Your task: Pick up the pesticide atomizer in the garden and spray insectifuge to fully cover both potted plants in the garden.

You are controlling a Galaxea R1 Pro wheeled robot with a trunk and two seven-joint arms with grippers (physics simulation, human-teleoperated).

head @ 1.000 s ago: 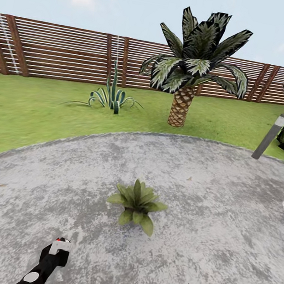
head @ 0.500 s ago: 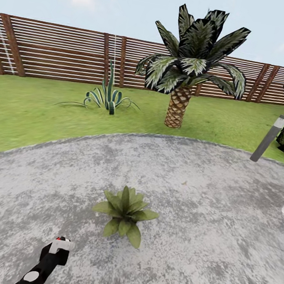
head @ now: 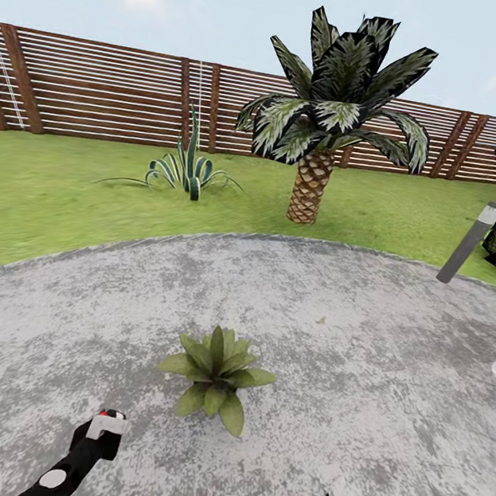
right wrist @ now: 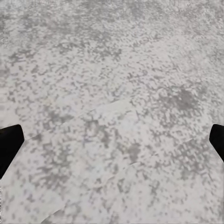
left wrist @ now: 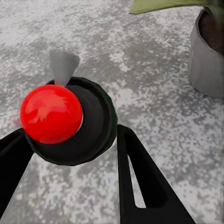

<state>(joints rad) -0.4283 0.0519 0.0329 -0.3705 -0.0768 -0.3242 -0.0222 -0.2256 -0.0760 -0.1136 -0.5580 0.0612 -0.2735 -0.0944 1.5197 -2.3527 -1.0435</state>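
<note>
A potted plant [head: 215, 376], a low rosette of pointed green leaves, is sitting on the grey patio [head: 362, 340] at lower centre of the head view. The left wrist view is adding its grey pot [left wrist: 207, 60] at upper right and the atomizer [left wrist: 70, 119], a dark, red-capped body clamped between the left gripper [left wrist: 70, 172] fingers. The right gripper [right wrist: 112, 140] fingers are spreading wide, holding nothing

Head high, wrists (both) near patio [head: 362, 340]
</note>
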